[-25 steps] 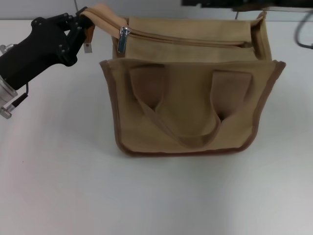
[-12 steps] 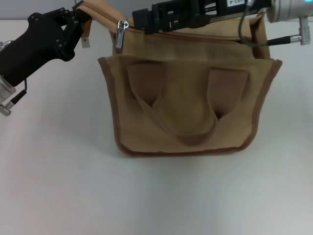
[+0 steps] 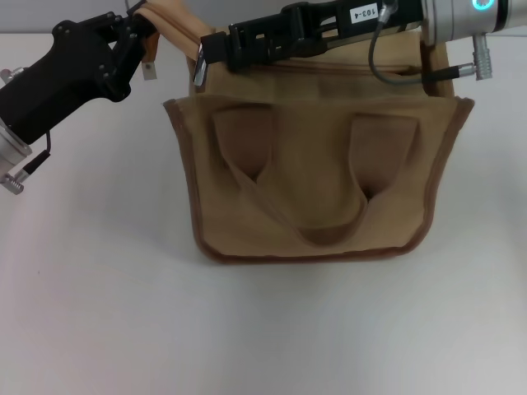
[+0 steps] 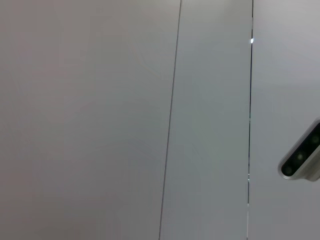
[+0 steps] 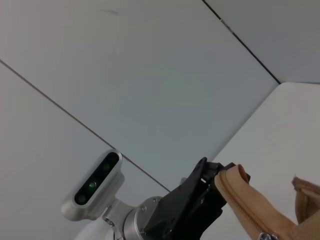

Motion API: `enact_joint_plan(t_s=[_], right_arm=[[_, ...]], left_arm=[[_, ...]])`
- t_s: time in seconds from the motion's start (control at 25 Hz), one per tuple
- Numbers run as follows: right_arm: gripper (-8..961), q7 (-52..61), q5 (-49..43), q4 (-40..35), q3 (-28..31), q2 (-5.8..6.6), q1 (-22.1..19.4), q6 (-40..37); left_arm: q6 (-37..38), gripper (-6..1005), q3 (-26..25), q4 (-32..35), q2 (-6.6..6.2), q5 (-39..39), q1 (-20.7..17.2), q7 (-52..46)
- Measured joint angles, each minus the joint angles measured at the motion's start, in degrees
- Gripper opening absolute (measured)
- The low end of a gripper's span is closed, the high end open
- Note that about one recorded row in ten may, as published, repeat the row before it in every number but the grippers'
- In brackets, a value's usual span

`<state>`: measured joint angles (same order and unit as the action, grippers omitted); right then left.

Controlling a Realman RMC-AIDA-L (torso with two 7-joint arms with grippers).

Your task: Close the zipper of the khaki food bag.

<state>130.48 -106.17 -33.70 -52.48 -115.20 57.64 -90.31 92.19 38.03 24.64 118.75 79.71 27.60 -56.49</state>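
Tension first: your left gripper (image 3: 136,37) clamps the khaki food bag (image 3: 321,181) corner, steadying the zipper (image 3: 200,62); your right gripper (image 3: 216,51) reaches its slider, jaw state unclear.

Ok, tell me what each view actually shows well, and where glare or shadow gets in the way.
Head view: even light, soft shadow under the bag, the zipper pull glints. Left wrist view: pale wall panels and, at the right edge, the right arm's wrist camera. Right wrist view: the left gripper pinching the bag's end, dark against the bright wall.
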Motion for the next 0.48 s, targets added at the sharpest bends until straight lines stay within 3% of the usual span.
enact_joint_plan(t_s=[0.48], right_arm=[[765,2.6,0.0,0.2,-3.9,-1.20,0.6,3.8]], left_arm=[[0.1,21,0.1,-0.8,0.09,0.0,0.6,-0.8]])
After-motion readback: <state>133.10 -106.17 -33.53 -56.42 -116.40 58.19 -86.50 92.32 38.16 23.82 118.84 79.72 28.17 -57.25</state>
